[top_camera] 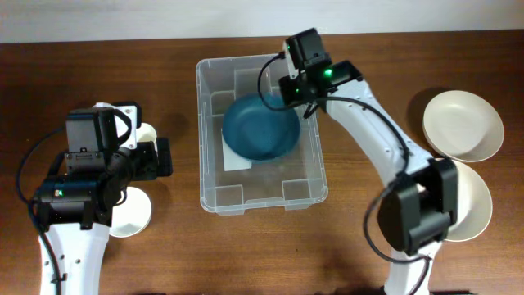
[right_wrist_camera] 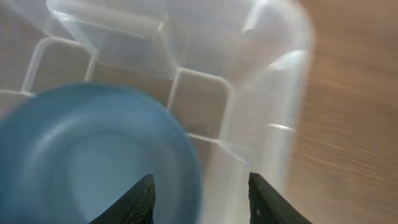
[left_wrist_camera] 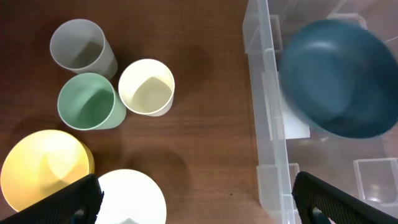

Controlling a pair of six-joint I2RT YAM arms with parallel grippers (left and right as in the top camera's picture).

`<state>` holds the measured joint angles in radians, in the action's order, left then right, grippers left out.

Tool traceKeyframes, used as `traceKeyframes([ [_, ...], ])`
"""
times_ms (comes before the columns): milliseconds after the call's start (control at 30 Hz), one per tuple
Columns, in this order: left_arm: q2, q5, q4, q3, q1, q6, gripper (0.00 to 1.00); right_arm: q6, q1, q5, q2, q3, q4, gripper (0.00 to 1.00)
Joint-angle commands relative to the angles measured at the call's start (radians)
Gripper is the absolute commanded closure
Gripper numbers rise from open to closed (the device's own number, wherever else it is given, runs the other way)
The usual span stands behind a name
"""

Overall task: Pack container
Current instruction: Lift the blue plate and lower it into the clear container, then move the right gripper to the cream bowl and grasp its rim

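Note:
The container (top_camera: 201,123) is a large clear bin in the middle of the table. It also shows in the left wrist view (left_wrist_camera: 264,93) and the right wrist view (right_wrist_camera: 292,74). A blue bowl (top_camera: 258,131) lies inside it, blurred in the wrist views (left_wrist_camera: 336,81) (right_wrist_camera: 81,155). My right gripper (top_camera: 301,102) is open over the bin's far right part, with the bowl's rim below its fingers (right_wrist_camera: 200,202). My left gripper (top_camera: 162,157) is open and empty (left_wrist_camera: 199,205) over the table, left of the bin.
Left of the bin stand a grey cup (left_wrist_camera: 81,46), a green cup (left_wrist_camera: 88,101), a cream cup (left_wrist_camera: 147,87), a yellow bowl (left_wrist_camera: 43,168) and a white bowl (left_wrist_camera: 134,199). Two cream bowls (top_camera: 463,123) (top_camera: 473,201) lie at the far right.

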<state>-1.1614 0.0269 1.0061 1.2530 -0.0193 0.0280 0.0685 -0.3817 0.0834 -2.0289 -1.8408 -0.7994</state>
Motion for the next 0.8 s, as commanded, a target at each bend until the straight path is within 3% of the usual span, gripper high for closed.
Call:
traceKeyframes([
  [0, -0.002, 0.004, -0.003, 0.017, -0.003, 0.013, 0.0, -0.011, 0.056, 0.145, 0.187, -0.109, -0.028, 0.52],
  [67, -0.002, 0.004, -0.002, 0.017, -0.003, 0.013, 0.0, -0.011, 0.109, 0.182, 0.235, -0.127, -0.045, 0.4],
  [267, -0.002, 0.004, -0.003, 0.017, -0.003, 0.013, 0.0, 0.001, 0.32, 0.194, 0.247, -0.122, -0.159, 0.26],
  [500, -0.002, 0.004, -0.003, 0.017, -0.003, 0.013, 0.0, 0.053, 0.507, 0.183, 0.098, -0.086, -0.261, 0.17],
  [767, -0.002, 0.004, -0.007, 0.017, -0.003, 0.013, 0.0, 0.071, 0.6, 0.184, -0.08, -0.083, -0.258, 0.14],
])
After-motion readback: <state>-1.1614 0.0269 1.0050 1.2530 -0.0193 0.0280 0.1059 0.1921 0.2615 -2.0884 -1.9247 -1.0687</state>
